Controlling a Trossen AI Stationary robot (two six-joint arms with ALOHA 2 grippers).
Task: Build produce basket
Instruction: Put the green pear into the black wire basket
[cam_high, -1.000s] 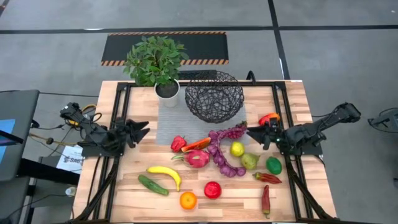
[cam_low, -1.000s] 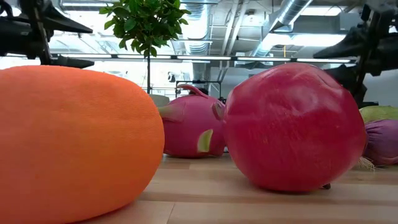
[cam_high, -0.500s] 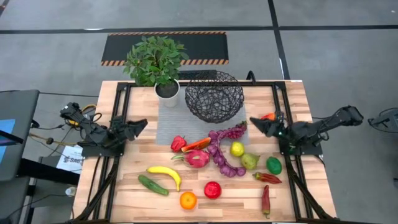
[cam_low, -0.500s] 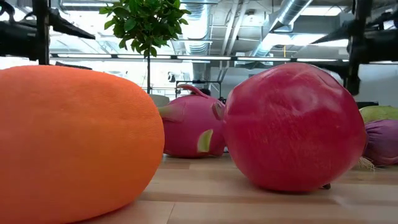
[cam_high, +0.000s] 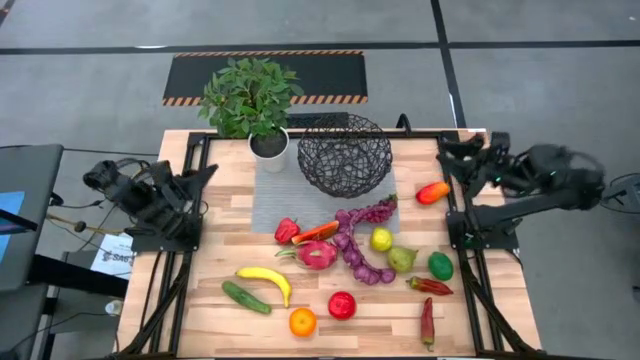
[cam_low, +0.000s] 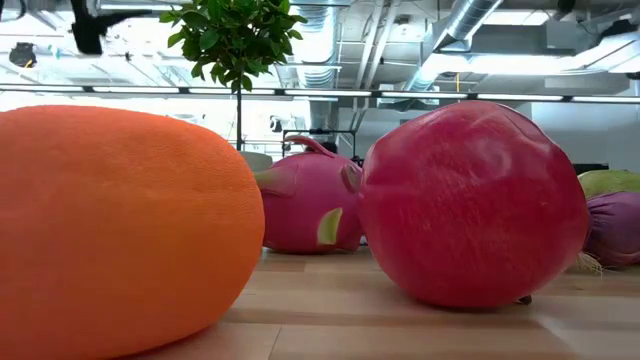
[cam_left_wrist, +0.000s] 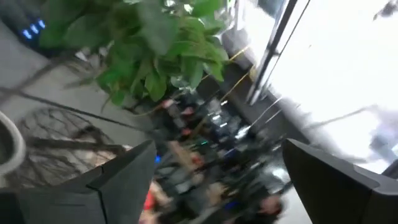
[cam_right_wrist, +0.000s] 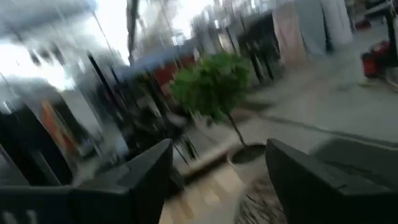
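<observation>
The black wire basket (cam_high: 345, 153) stands on a grey mat at the table's far middle. The produce lies loose on the wood in front of it: banana (cam_high: 265, 280), cucumber (cam_high: 245, 297), orange (cam_high: 302, 321), apple (cam_high: 342, 305), dragonfruit (cam_high: 316, 255), red onion string (cam_high: 360, 240), pear (cam_high: 402, 259) and an orange-red pepper (cam_high: 433, 191). My left gripper (cam_high: 203, 174) is raised over the table's left rail, open and holding nothing (cam_left_wrist: 217, 180). My right gripper (cam_high: 458, 150) is raised over the far right rail, also open with nothing between its fingers (cam_right_wrist: 217, 174).
A potted plant (cam_high: 250, 100) in a white pot stands left of the basket. Black frame rails (cam_high: 190, 200) run along both sides of the table. Two red chilli peppers (cam_high: 429, 286) and a green fruit (cam_high: 440, 265) lie at the near right.
Both grippers have risen from low over the table. My left one has drawn back toward the left edge. My right one has gone up and toward the far right corner, away from the orange-red pepper, which stays on the table.
</observation>
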